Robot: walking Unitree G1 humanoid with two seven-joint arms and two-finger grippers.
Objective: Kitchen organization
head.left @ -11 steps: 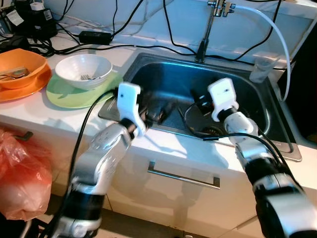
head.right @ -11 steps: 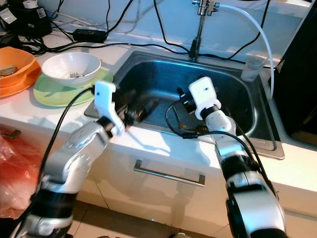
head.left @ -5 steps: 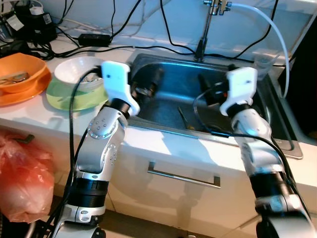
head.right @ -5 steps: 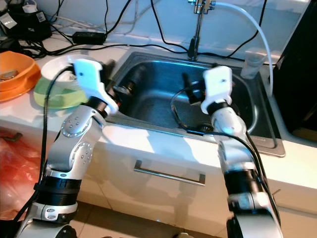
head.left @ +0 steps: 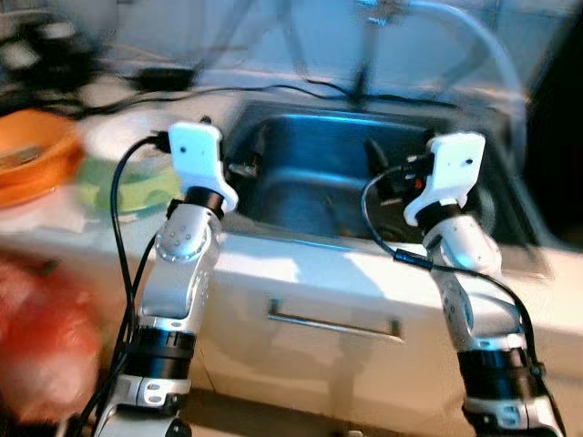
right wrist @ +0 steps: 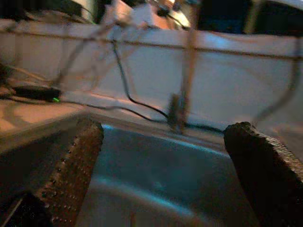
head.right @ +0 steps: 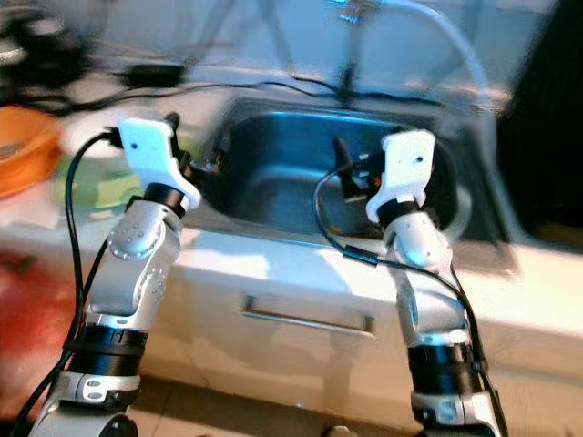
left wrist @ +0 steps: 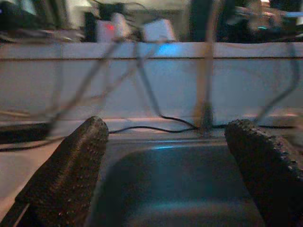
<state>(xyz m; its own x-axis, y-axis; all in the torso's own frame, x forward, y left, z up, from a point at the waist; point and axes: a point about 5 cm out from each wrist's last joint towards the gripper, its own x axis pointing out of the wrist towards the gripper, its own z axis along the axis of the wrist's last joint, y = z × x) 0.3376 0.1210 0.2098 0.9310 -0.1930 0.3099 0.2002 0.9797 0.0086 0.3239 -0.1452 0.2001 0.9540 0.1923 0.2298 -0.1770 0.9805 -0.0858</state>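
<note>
Head views, blurred by camera motion: left gripper point(head.left: 244, 166) raised over the near left rim of the sink point(head.left: 301, 228), right gripper point(head.left: 387, 177) raised over the basin's right half, both pointing toward the faucet point(head.left: 364, 55). Nothing held in either. Off beyond the left fingers' outer side, on the counter: a green plate point(head.left: 114, 182) with a white bowl point(head.left: 123, 137) on it, then an orange bowl point(head.left: 32, 159). These look like the dishes to be organised, well apart from both grippers.

Left wrist view: fingers point(left wrist: 71, 170) spread wide, empty; between them the sink basin, ahead of the tips the faucet stem and loose cables along the back wall.

Right wrist view: fingers point(right wrist: 71, 165) likewise spread wide, empty; basin between and below, faucet base just ahead of the tips.

Best handling, as a judgement: wait for the view to steady, settle on one dish, then approach with jaws already spread and keep clear of the cables.
</note>
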